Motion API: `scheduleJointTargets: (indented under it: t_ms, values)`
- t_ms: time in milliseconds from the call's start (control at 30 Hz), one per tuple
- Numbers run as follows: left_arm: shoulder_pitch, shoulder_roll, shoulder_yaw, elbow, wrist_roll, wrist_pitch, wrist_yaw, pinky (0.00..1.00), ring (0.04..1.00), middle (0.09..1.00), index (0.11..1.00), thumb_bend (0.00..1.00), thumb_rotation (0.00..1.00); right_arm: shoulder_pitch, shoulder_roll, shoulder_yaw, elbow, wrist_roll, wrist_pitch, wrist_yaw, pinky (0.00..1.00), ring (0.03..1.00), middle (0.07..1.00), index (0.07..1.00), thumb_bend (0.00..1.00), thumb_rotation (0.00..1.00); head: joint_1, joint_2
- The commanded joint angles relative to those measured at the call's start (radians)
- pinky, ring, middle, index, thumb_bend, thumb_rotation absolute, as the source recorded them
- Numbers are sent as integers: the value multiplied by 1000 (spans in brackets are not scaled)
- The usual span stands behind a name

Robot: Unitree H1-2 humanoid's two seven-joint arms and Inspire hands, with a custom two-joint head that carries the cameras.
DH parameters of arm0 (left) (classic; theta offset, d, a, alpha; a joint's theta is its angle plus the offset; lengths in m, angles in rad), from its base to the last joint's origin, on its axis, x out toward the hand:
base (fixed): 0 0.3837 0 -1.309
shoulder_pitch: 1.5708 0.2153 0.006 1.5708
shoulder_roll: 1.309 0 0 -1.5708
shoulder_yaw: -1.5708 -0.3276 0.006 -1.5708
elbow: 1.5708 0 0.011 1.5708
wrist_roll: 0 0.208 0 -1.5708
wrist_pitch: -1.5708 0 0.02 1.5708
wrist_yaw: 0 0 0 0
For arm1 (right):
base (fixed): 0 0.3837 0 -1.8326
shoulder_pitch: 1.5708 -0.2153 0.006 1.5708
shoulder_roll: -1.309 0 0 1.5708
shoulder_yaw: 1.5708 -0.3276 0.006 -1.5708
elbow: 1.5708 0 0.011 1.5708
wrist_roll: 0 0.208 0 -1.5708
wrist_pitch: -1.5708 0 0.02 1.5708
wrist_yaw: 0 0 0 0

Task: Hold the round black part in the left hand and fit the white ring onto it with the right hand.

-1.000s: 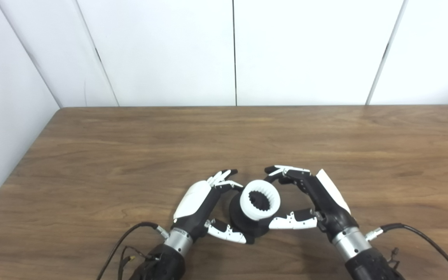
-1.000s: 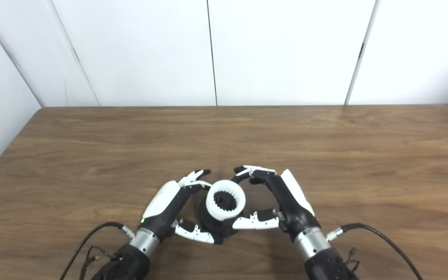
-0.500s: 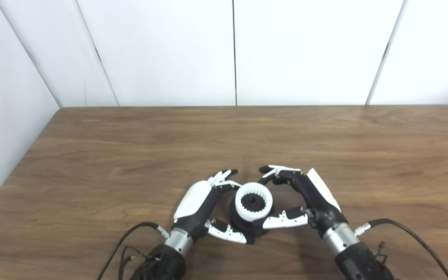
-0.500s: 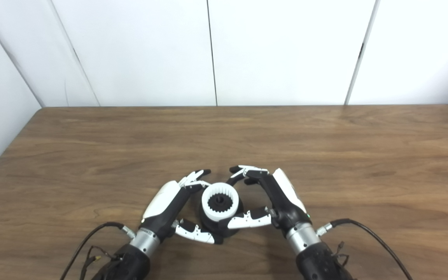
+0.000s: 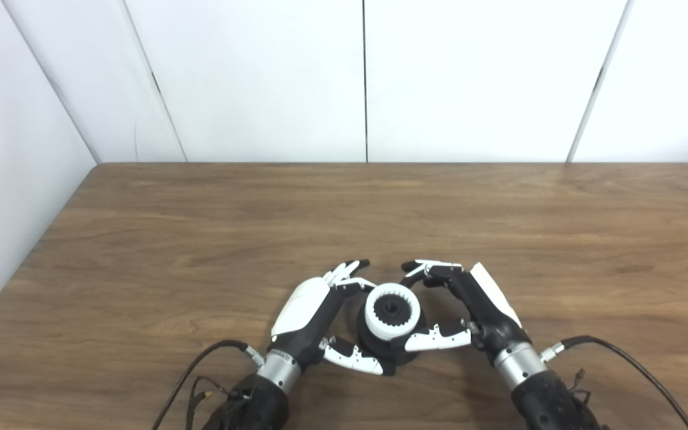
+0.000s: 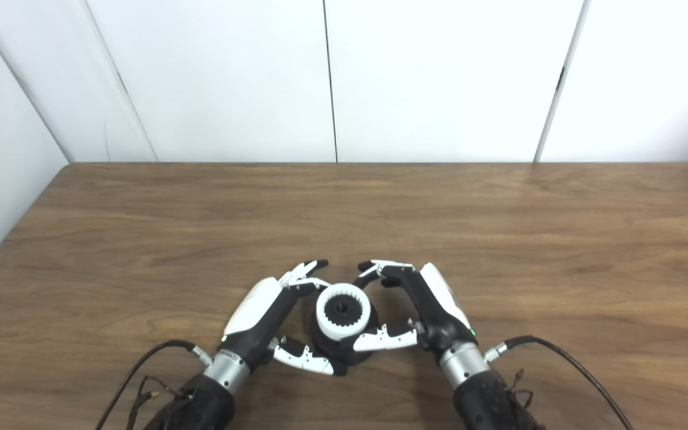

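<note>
1. The round black part [image 5: 380,346] sits on the wooden counter [image 5: 200,239], near its front edge.
2. The left hand [image 5: 314,310] cups it, fingers [image 5: 350,272] and thumb curled against its sides.
3. The white ring [image 5: 392,312] lies on top of the part, toothed bore facing up.
4. The right hand [image 5: 469,304] pinches the ring between thumb and fingers [image 5: 430,269].

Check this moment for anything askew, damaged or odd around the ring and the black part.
Nothing stands out. The white ring sits level and centred on the round black part, which the left hand cups on the table. The right hand grips the ring. No visible cracks or stray pieces.
</note>
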Motion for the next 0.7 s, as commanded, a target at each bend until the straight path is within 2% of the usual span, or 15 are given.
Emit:
scheduleJointTargets:
  t_ms: [0, 300, 500, 533, 600, 667]
  values:
    - [8, 9, -12, -5, 9, 14, -27, 967, 984, 963, 609, 893, 248, -44, 15, -2, -16, 3, -44, -15, 785, 837, 790, 480, 522, 142, -4, 4]
    - [6, 12, -11, -8, 4, 16, -31, 974, 984, 961, 609, 894, 256, -44, 4, 2, -13, -11, -44, -13, 762, 827, 789, 480, 522, 144, -4, 7]
    - [5, 12, -11, -8, 4, 17, -30, 973, 982, 960, 607, 895, 246, -45, -5, 12, -28, -36, 3, 18, 738, 825, 808, 487, 520, 147, -1, 8]
    - [4, 12, -10, -8, 3, 18, -30, 972, 982, 960, 607, 895, 245, -54, -22, 25, -33, -55, 9, 39, 736, 825, 810, 488, 520, 148, -4, 8]
    - [2, 12, -9, -8, 4, 20, -31, 970, 980, 959, 607, 898, 248, -69, -52, 50, -46, -81, 27, 83, 715, 843, 868, 745, 834, 300, -5, 8]
    - [2, 12, -8, -9, 4, 21, -31, 965, 978, 957, 607, 899, 243, -79, -70, 63, -57, -82, 49, 120, 737, 879, 918, 875, 933, 387, -4, 8]
